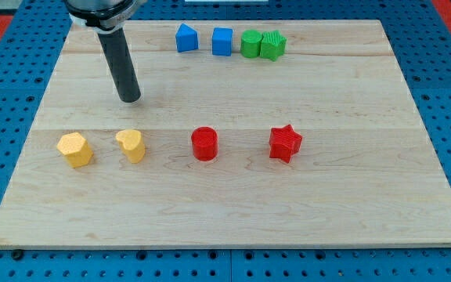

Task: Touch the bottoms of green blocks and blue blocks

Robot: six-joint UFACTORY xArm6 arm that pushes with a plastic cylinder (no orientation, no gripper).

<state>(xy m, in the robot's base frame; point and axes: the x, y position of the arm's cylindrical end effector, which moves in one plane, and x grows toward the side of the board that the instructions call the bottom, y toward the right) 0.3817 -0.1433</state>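
Note:
My tip rests on the wooden board at the upper left, well left of and below the blue and green blocks. Along the view's top stand a blue wedge-like block, a blue cube, a green cylinder and a green star-like block, the two green ones touching. The tip is closest to the yellow heart-like block, a short way above it in the view, and touches no block.
A row lies across the board's middle: a yellow hexagon-like block, a yellow heart-like block, a red cylinder and a red star. The board sits on a blue pegboard.

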